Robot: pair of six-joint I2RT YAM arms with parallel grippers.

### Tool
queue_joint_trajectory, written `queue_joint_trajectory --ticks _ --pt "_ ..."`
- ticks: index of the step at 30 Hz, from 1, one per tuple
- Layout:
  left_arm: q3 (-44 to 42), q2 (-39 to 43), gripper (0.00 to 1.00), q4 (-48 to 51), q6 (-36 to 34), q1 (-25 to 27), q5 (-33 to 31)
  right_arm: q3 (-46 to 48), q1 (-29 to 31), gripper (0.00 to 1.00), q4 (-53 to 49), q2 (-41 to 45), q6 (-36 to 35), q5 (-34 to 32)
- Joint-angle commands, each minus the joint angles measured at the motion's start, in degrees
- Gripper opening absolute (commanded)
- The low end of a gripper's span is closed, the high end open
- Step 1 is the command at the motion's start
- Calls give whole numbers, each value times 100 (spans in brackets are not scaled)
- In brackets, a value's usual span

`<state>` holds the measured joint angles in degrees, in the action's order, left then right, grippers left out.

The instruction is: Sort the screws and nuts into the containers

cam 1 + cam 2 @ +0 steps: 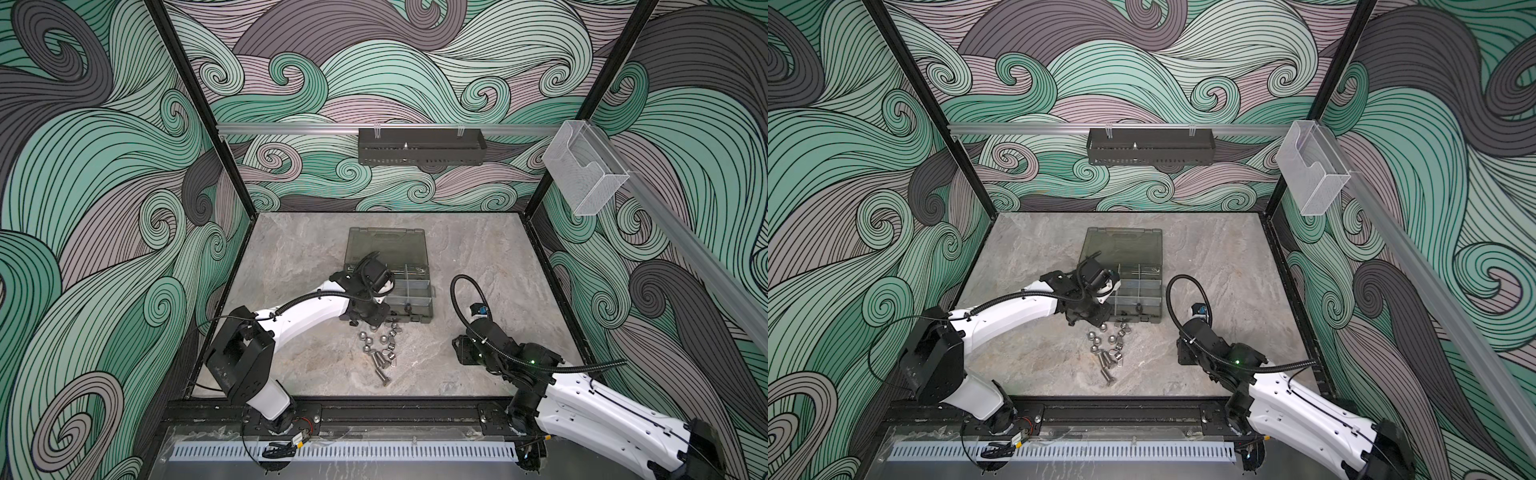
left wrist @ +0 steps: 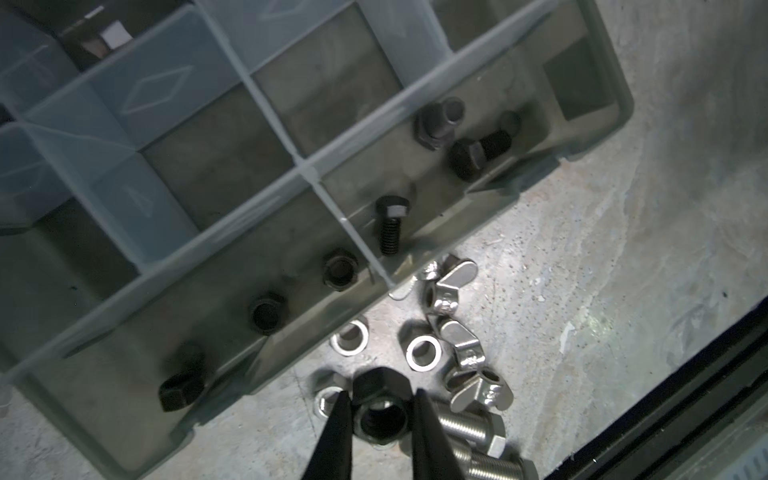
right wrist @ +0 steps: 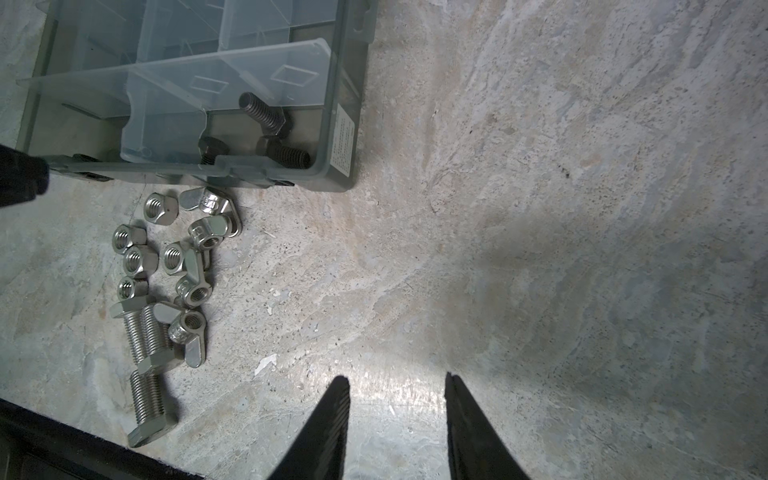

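1. Just in front of the case (image 2: pixel 611 75), the left gripper (image 2: pixel 381 395) is pinching a black nut (image 2: pixel 380 417) between its fingers, above the loose silver pieces. It is already off the table (image 3: pixel 540 208).
2. Inside the near row, three black nuts (image 2: pixel 266 311) are lying in one compartment and three black screws (image 2: pixel 392 224) in the next, with a clear divider (image 2: pixel 345 224) standing between them.
3. To my eye the step is carrying this nut to the black-nut compartment. Keeping it up looks wise, because silver nuts (image 3: pixel 139 259), wing nuts (image 3: pixel 208 203) and silver screws (image 3: pixel 147 399) are lying below it and could get dragged along.
4. The nut is sitting tilted in the grip, so the safe way seems to be moving slowly, clearing the case wall, and letting go away from the divider.
5. The right gripper (image 3: pixel 397 377) is hanging with jaws apart over bare table, holding nothing, well apart from the loose pieces.
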<state>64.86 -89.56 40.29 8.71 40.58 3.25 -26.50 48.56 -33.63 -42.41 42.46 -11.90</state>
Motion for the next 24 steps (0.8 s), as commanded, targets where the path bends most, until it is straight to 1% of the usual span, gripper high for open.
queue_joint_trajectory --ticks 1,4,8,10,18,24 --pt "253 -21 18 215 -263 -424 192 45 -36 40 -31 75 34 -64" --pt "323 -170 18 187 -338 -654 246 32 -30 40 -55 75 43 -67" --pt "302 -357 19 156 -407 -794 273 31 -30 40 -70 76 52 -62" --pt "240 -402 22 116 -401 -826 273 29 -31 40 -75 75 57 -67" --pt "98 -417 30 -60 -393 -876 278 -2 -30 40 -95 6 75 -67" --pt "128 -457 32 -95 -379 -876 386 -13 -30 40 -93 -69 105 -67"
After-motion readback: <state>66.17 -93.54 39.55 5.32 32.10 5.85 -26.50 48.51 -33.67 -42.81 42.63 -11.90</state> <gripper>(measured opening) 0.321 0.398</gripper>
